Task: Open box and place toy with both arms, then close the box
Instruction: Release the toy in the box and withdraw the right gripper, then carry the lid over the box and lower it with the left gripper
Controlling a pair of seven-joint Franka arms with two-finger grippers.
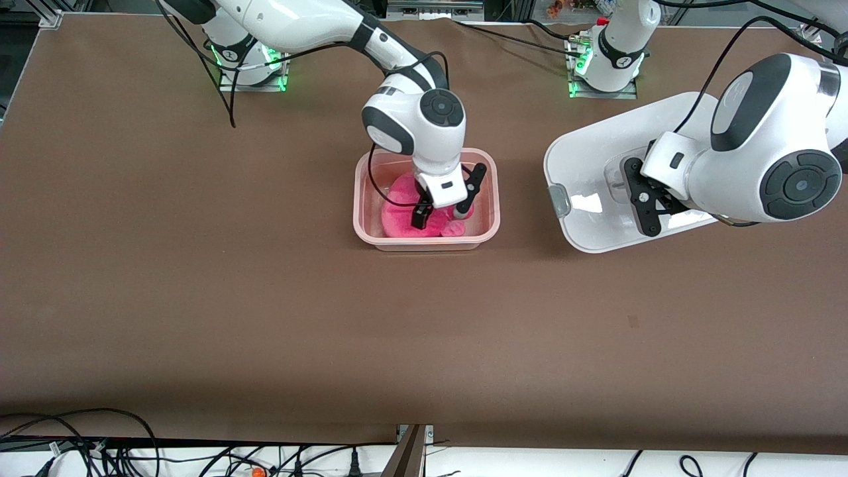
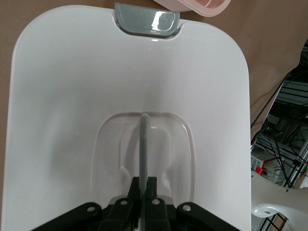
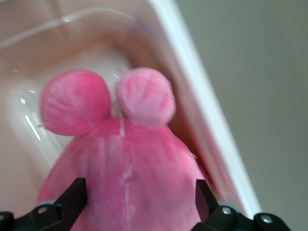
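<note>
**Toy in tub, lid off and held**

The toy point(image 1: 405, 211) sits inside the open pink tub of the box point(image 1: 371, 232), mid-table, ears point(image 3: 146, 96) toward the tub's end wall. The right gripper point(image 1: 442, 213) is above the tub, fingers point(image 3: 73, 196) spread either side of the plush body; they are open and clear of the toy. The white lid point(image 1: 583, 159) is apart from the tub, toward the left arm's end of the table. The left gripper point(image 2: 143, 185) is clamped on the lid's recessed centre handle point(image 2: 143, 144). One grey end clip point(image 2: 147, 21) faces the tub.
</note>
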